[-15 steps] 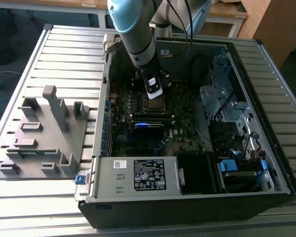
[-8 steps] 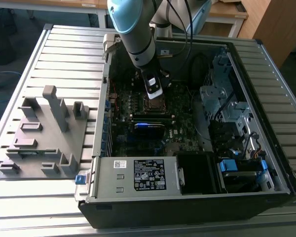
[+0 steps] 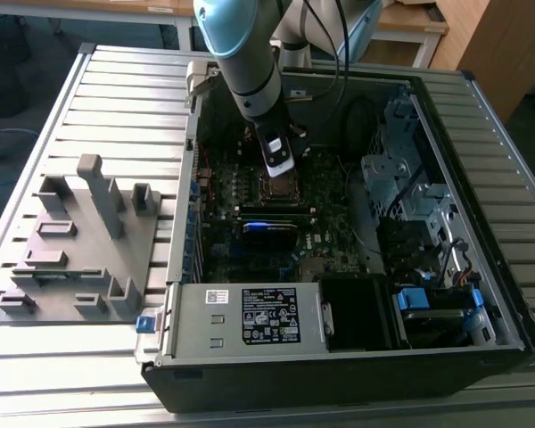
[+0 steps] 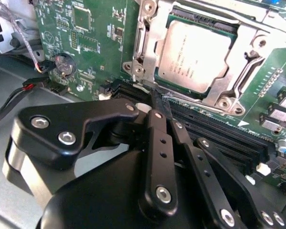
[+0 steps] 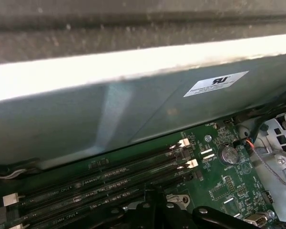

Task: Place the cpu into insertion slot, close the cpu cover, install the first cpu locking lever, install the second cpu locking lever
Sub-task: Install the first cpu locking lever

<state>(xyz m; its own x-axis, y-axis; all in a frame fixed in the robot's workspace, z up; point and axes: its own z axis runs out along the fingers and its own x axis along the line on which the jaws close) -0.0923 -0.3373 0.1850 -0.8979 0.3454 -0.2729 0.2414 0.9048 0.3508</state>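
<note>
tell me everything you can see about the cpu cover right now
The cpu cover is a thin silvery metal frame with a large square window. In the second wrist view it lies flat over the insertion slot, and the cpu shows through the window with its pale metal top. Its rim carries pressed ribs and sits among round screws at the corners. The gripper is just short of its near edge; whether they touch cannot be told. In the exterior view it lies under the gripper.

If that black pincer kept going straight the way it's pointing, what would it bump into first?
Probably the black memory slots just ahead of the pincer, beside the cpu cover closed over the cpu. Depth is hard to judge.
</note>
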